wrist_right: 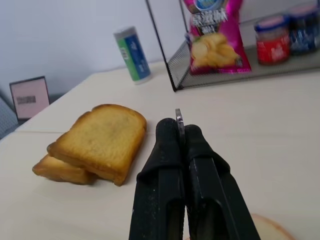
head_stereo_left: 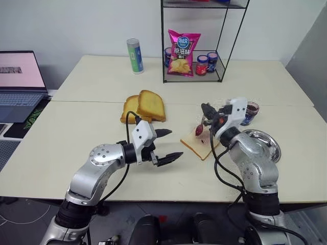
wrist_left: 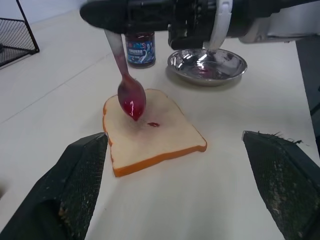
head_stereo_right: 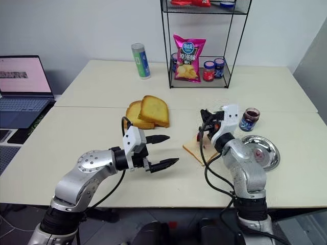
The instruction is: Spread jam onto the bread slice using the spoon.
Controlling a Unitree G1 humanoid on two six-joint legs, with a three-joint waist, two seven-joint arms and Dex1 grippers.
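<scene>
Pale tabletop (head_stereo_left: 76, 127) fills most of the head view, with a laptop (head_stereo_left: 18, 81) at the left edge, a wire shelf (head_stereo_left: 196, 56) holding a pink chip bag (head_stereo_left: 184, 52) and lidded jars at upper centre, and a green can (head_stereo_left: 135, 55) beside it.

Right of centre lies the bread slice (wrist_left: 150, 132), flat on the table, its pale face carrying one small red spot. Just behind it in the left wrist view stand the open jar of jam (wrist_left: 140, 49) and a round steel dish (wrist_left: 207, 65). Two plain toasted slices (head_stereo_left: 143, 107) sit stacked toward the middle of the frame, well apart from the work.

The right gripper (wrist_right: 180, 131) is clenched on the handle of the spoon (wrist_left: 131, 100), which hangs bowl-down over the far-left part of the slice — the bowl is loaded with glossy jam and looks to be just above the bread, though contact cannot be settled. The left gripper (head_stereo_left: 166, 145) hovers at lower centre with its fingers spread wide, holding nothing, near the slice but not touching it.

Risks, as I judge them: the slice is unheld, so a dragging stroke could push it across the table rather than spread. The heavy blob could also drip off the tip onto the table if the spoon swings past the crust — or the thin handle could twist in the pinch under pressure.
</scene>
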